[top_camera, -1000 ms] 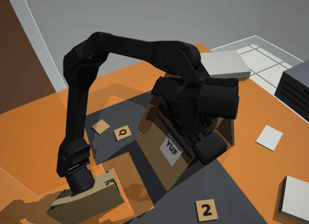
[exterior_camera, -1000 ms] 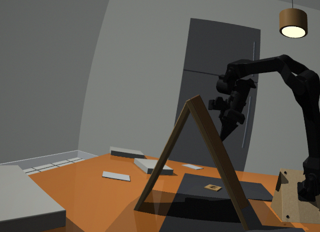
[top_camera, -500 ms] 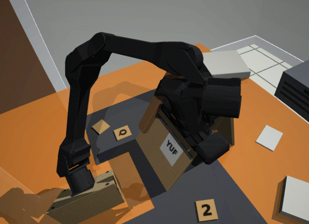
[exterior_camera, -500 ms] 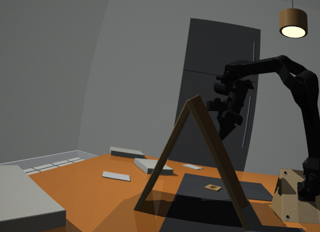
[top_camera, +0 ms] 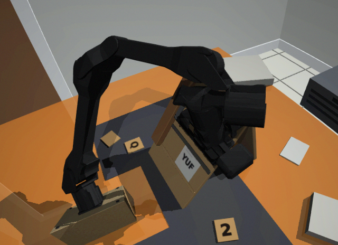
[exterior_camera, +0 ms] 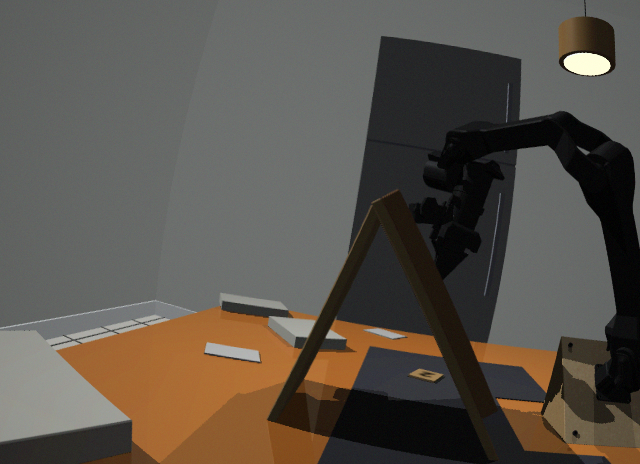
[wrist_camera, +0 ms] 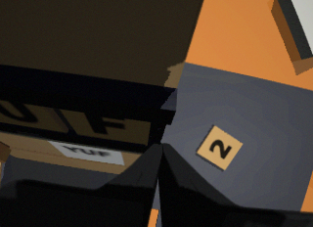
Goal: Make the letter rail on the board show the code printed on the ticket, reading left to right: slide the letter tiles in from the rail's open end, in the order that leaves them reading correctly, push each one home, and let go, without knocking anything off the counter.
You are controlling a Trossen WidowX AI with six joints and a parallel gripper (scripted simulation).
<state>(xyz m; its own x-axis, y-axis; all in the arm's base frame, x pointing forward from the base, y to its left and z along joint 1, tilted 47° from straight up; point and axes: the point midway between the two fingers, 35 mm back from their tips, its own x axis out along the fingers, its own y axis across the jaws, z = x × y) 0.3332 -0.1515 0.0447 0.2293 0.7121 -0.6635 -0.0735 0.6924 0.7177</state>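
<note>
"How does the board (top_camera: 166,161) (exterior_camera: 434,314) look?"
"Wooden, matt, faintly grained. The ticket (top_camera: 187,163) (wrist_camera: 90,153) seems smooth paper."
"And the arm (top_camera: 87,106) (exterior_camera: 615,216)?"
"Matt black, perhaps plastic."
"The bench (top_camera: 272,144) (exterior_camera: 155,366)?"
"Smooth orange, slightly glossy."

The board (top_camera: 163,158) (exterior_camera: 434,314) is standing as a brown A-frame, its ticket (top_camera: 187,163) (wrist_camera: 90,152) showing a black YUF on white below the rail (wrist_camera: 49,134). In the rail, tan tiles reading U (wrist_camera: 26,114) and F (wrist_camera: 119,126) are sitting side by side, shadowed. Apart from the board, the 2 tile (top_camera: 226,229) (exterior_camera: 425,375) (wrist_camera: 219,148), the Q tile (top_camera: 133,144) and a tan tile without a visible letter (top_camera: 110,139) are lying flat.
</note>
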